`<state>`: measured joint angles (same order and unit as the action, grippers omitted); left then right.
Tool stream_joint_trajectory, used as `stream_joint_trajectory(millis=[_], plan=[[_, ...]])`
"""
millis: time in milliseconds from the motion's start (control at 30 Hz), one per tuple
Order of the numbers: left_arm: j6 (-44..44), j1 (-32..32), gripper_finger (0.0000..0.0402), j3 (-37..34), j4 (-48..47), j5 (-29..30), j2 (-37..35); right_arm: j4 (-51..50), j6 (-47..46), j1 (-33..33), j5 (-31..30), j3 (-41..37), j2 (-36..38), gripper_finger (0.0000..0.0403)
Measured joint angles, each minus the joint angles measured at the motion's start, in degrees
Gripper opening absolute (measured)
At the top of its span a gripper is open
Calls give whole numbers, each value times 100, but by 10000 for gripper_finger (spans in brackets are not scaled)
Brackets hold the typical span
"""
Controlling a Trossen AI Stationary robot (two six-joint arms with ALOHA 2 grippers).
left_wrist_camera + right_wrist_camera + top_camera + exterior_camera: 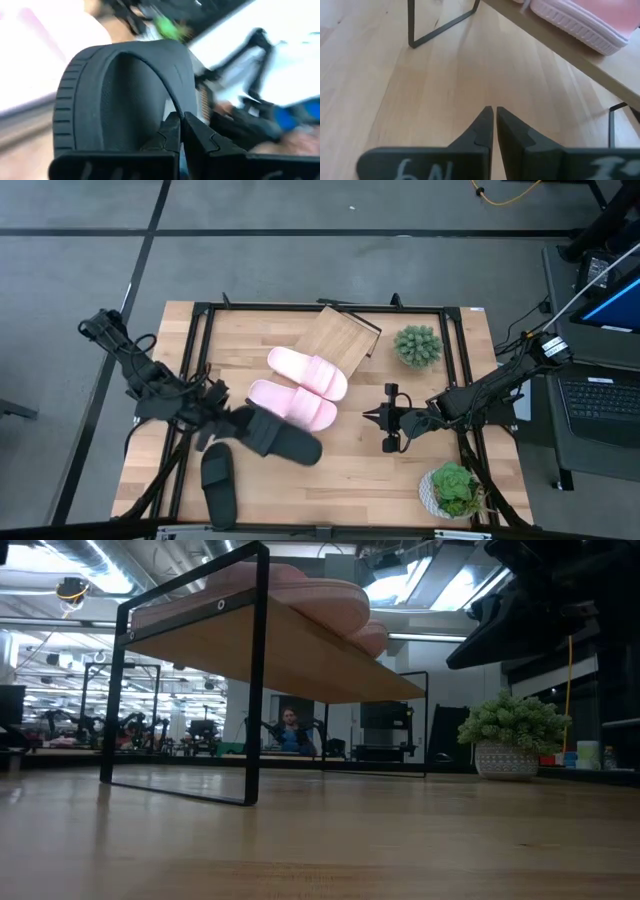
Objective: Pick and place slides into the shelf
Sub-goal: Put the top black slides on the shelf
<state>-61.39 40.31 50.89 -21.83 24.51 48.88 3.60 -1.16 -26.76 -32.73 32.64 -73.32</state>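
On the pale wooden surface, framed by thin black rails, the slanted light wood shelf with black metal frame stands toward twelve o'clock of centre. Two pale pink slip-on slides lie side by side on its board: the upper pink slide and the lower pink slide, their soles showing at the board's edge in the right wrist view. At about eight o'clock of the shelf, the left claw is clamped tight on the wide strap of a black slip-on slide, which is tilted, just beside the lower pink slide; the left wrist view shows the fingers pinching the strap's edge. A second black slide lies flat toward seven o'clock, apart from the others. At four o'clock of the shelf, the right claw hangs over bare wood, fingers nearly touching and holding nothing. A green potted plant stands at two o'clock, another leafy plant in a pale pot at five o'clock.
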Motion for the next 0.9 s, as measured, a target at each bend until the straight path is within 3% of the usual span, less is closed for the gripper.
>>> stream_joint_trajectory(millis=[100, 233, 633, 900], plan=[[94, -220, 0, 0, -34, 335, 59, 6, 53, -1, -3, 66, 0, 26], [263, -645, 0, 0, 25, 334, 205, 0, 413, 1, -6, 198, 0, 26], [1118, -1747, 0, -4, 738, -475, 390, -106, 1534, -3, -24, 912, 0, 26], [1753, -2389, 0, 575, 614, -907, 449, -1351, 1907, -9, -28, 1909, 0, 26]])
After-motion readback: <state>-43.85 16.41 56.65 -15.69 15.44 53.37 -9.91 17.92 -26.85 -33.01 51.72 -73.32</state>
